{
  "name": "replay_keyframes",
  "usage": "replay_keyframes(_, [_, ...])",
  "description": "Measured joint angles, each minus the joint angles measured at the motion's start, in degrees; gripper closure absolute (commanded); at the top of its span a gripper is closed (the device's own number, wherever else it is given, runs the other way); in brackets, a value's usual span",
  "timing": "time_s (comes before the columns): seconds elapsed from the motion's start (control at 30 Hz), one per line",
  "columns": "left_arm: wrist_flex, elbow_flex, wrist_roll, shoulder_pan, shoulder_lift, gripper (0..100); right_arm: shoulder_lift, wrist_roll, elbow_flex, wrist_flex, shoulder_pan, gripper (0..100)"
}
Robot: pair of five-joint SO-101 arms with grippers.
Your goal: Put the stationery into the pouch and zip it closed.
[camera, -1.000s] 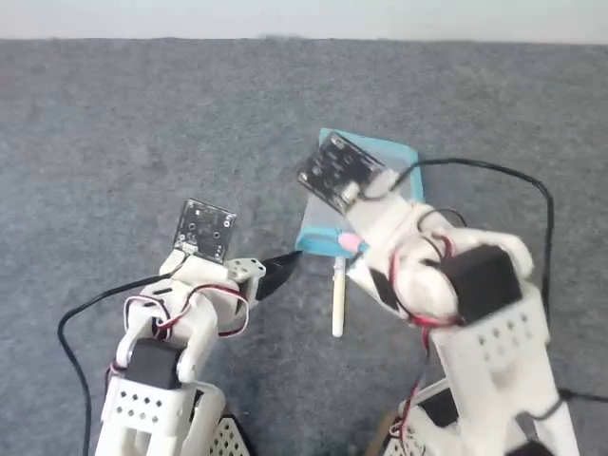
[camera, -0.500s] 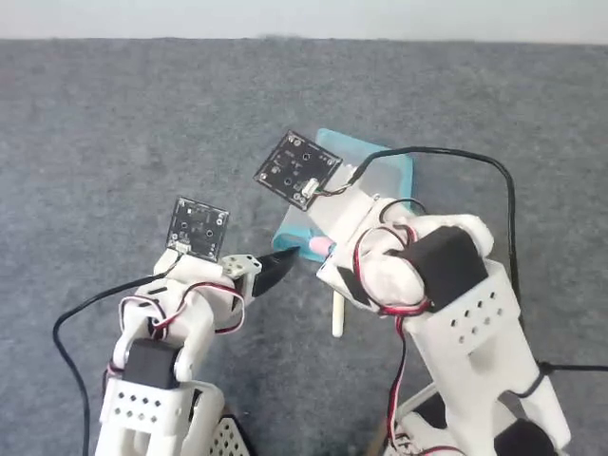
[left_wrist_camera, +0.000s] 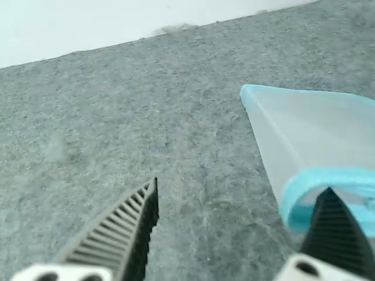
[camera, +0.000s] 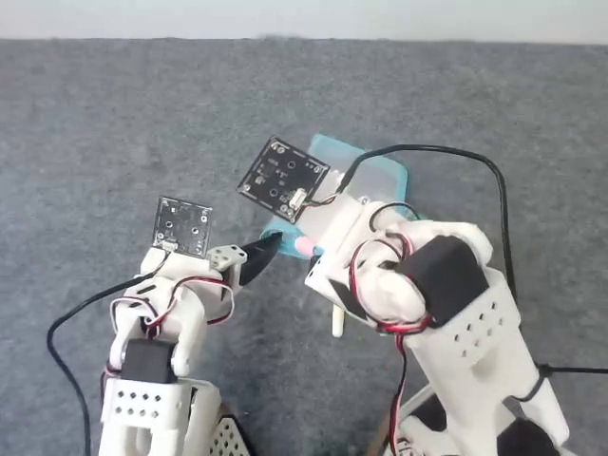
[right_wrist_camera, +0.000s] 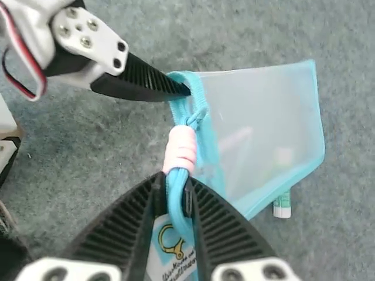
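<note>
The translucent pouch (camera: pixel 378 175) with teal edging lies on the grey felt. My right gripper (right_wrist_camera: pixel 174 182) is shut on the pouch's blue zipper cord, just below its pink bead (right_wrist_camera: pixel 180 153). My left gripper (left_wrist_camera: pixel 240 187) is open at the pouch's (left_wrist_camera: pixel 310 129) zipper corner, and one of its black fingers (right_wrist_camera: pixel 143 82) touches that corner. A pinkish item shows faintly inside the pouch (right_wrist_camera: pixel 263 129). A white stick (camera: pixel 337 321) lies on the felt beside the right arm. A small white and green end (right_wrist_camera: pixel 282 206) pokes out from under the pouch's edge.
Grey felt covers the whole table, with open room on the left and far side. A pale wall (camera: pixel 304 17) runs along the back. The right arm's black cable (camera: pixel 494 190) loops beside the pouch.
The right arm has swung left with the zipper cord, dragging the pouch's near end left. The left gripper has shifted left and slightly away along with it.
</note>
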Motion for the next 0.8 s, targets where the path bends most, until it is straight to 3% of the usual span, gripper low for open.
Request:
replay_keyframes(0.5, [-3.1,1.6,-0.1,0.3,-0.1,65,-4.7,-1.4,0.5,0.0,-9.1,99.1])
replay_keyframes(0.8, [-3.1,1.7,-0.4,0.4,0.0,65,-6.2,-1.1,4.6,0.0,-9.8,99.1])
